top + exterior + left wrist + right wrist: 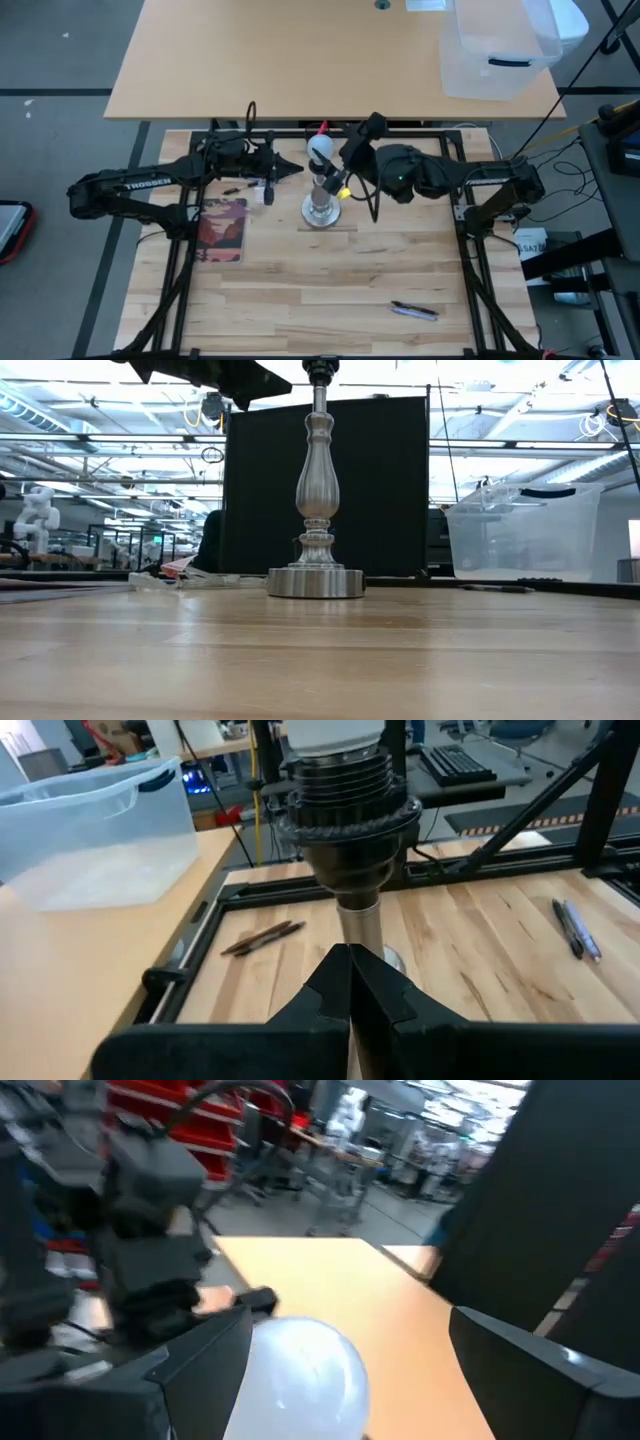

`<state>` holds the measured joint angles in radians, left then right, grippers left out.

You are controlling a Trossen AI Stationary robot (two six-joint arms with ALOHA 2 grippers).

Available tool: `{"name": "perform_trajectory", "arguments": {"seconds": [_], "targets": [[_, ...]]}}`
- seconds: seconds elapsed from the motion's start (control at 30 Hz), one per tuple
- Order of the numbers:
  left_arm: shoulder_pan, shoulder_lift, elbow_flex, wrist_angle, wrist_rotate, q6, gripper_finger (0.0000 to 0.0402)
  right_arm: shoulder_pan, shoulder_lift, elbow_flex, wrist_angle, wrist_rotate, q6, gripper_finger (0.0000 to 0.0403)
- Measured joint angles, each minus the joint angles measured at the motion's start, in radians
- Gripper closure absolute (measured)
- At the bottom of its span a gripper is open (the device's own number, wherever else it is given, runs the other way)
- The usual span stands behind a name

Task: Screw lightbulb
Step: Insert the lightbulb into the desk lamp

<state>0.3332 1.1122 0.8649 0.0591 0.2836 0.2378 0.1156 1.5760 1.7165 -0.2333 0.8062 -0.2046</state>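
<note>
Two dark robot arms meet at the shiny silver metal lamp stand (320, 208). On top sits the small round frosted white lightbulb (320, 147). The right gripper (345, 1370) is wide open around it, holding nothing. The left gripper (350, 982) is closed tight and empty, beside the post.

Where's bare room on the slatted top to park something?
Free: the near strip between the book and the pens, and the patch between the stand and the right frame rail. Crowded: the middle, where both grippers flank the bulb, with small bits by the left gripper.
</note>
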Motion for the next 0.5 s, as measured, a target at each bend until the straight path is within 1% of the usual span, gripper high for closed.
{"name": "perform_trajectory", "arguments": {"seconds": [0.1,0.23,0.3,0.4,0.5], "targets": [[0.0,0.0,-0.003,0.008,0.0,-0.001,0.0402,-0.028,-0.001,0.001,-0.021,-0.101,0.057,0.0069],[0.0,0.0,-0.003,0.018,0.0,0.0,0.0402,-0.044,0.0,0.0,-0.042,-0.131,0.068,0.0069],[0.0,-0.008,-0.003,0.019,0.0,0.001,0.0402,-0.039,-0.001,0.0,-0.027,-0.137,0.047,0.0069],[0.0,-0.04,-0.004,0.034,0.0,0.011,0.0402,-0.021,-0.007,0.0,0.016,-0.198,0.016,0.0069],[0.0,-0.074,-0.004,0.032,0.0,0.015,0.0402,0.013,-0.014,0.0,0.072,-0.225,-0.075,0.0069]]}}
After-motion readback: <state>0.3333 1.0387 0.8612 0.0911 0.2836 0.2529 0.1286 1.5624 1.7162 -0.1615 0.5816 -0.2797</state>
